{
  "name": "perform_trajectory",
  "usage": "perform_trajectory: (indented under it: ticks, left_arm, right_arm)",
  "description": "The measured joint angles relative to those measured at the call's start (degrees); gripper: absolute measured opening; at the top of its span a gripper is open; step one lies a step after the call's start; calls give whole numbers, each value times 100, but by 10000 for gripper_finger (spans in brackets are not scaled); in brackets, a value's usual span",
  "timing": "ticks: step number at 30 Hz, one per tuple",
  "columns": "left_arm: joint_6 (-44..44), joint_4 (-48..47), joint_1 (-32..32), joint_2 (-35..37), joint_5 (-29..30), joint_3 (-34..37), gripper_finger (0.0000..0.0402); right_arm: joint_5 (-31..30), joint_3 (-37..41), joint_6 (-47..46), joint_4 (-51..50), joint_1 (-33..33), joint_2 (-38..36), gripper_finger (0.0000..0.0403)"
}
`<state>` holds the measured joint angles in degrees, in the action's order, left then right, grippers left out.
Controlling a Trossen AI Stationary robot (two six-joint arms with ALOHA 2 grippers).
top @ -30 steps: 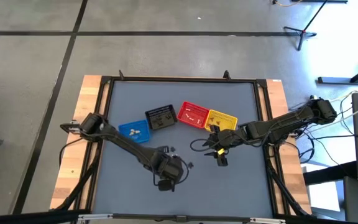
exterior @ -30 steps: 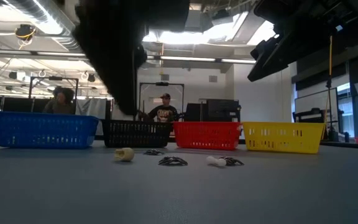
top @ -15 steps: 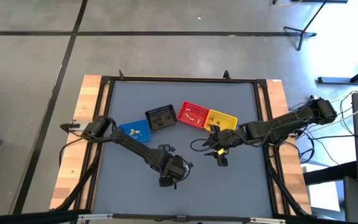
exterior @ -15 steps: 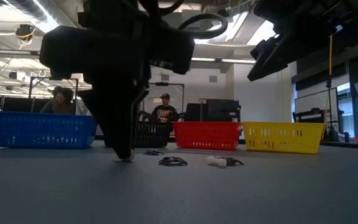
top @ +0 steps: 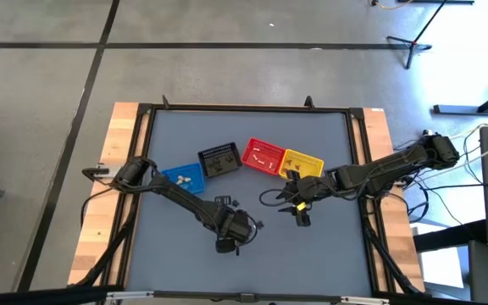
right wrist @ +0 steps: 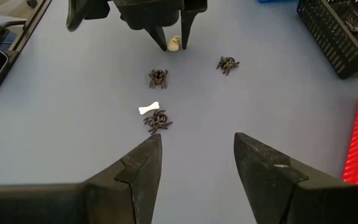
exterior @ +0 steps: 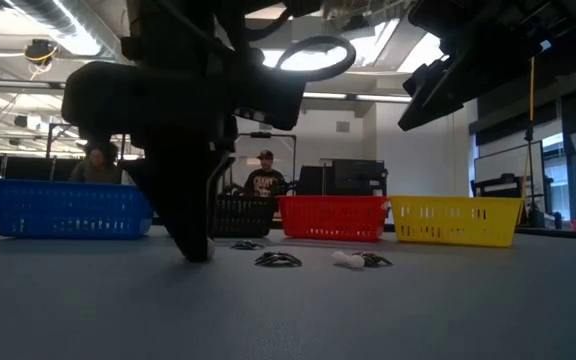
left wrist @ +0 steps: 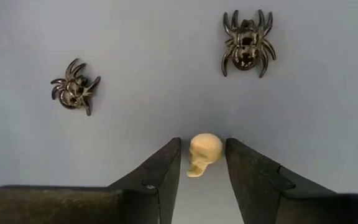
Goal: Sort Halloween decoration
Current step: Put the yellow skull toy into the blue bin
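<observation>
Left wrist view: the left gripper (left wrist: 202,163) has been lowered around the cream skull (left wrist: 202,154) on the table (left wrist: 328,112), jaws parted, not yet clamped; a grasp is judged imminent. The right gripper (right wrist: 197,163) waits, open.

Cream skull (left wrist: 204,154), white bone (right wrist: 148,109), three black spiders (right wrist: 158,77) on table.

Grey-blue table top (top: 312,161) in a black frame. Four baskets stand in a row on it: blue basket (top: 182,178), black basket (top: 219,160), red basket (top: 263,155), yellow basket (top: 303,163). On the open surface in front of the black basket lie a cream skull (left wrist: 204,154), three dark spiders (right wrist: 158,77) (right wrist: 227,64) (right wrist: 157,121) and, just beside the last spider, a white bone (right wrist: 148,109).
</observation>
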<state>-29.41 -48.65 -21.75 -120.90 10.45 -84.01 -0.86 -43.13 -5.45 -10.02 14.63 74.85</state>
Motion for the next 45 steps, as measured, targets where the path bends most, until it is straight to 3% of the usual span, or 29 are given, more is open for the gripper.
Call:
perform_trajectory:
  ticks: [15,45]
  left_arm:
    - [5,6,0,-9,-37,11,25]
    - [40,-44,123,340,125,-52,20]
  right_arm:
    - [2,2,0,2,-2,0,200]
    - [-1,2,0,9,-2,0,200]
